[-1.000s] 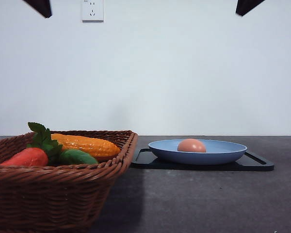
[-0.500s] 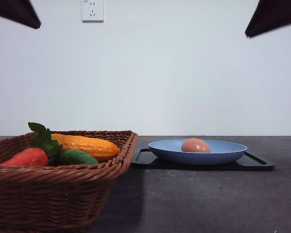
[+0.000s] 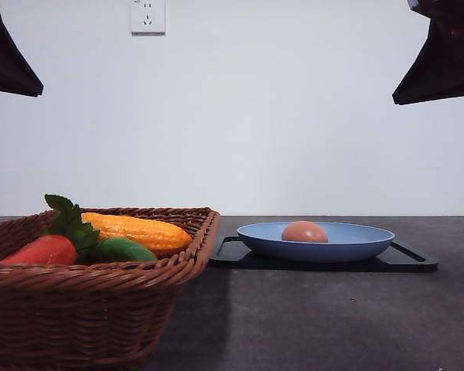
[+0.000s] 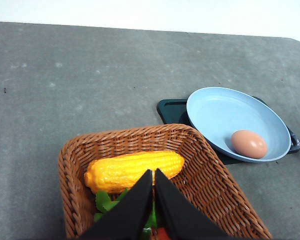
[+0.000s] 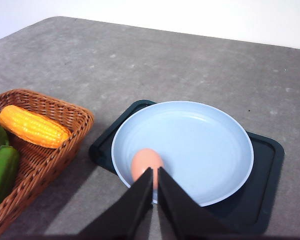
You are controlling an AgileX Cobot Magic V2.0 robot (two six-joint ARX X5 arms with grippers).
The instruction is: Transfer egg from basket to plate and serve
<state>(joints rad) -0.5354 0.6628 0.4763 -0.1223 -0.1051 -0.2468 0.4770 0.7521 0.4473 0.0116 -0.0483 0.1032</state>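
The grey table (image 3: pixel 332 317) carries everything. On its left stands the wicker basket (image 3: pixel 85 309), holding a yellow corn cob (image 3: pixel 135 232), a green vegetable (image 3: pixel 124 250) and a red fruit (image 3: pixel 45 250) with green leaves. To the right, just beside the basket, a black tray (image 3: pixel 406 259) bears the light blue plate (image 3: pixel 356 243). The egg (image 3: pixel 305 232) lies in the plate, left of its middle. The left gripper (image 4: pixel 153 172) hangs above the basket with its fingers pressed together, empty; the right gripper (image 5: pixel 155 171) hangs in the air to the right of the egg, likewise clenched on nothing.
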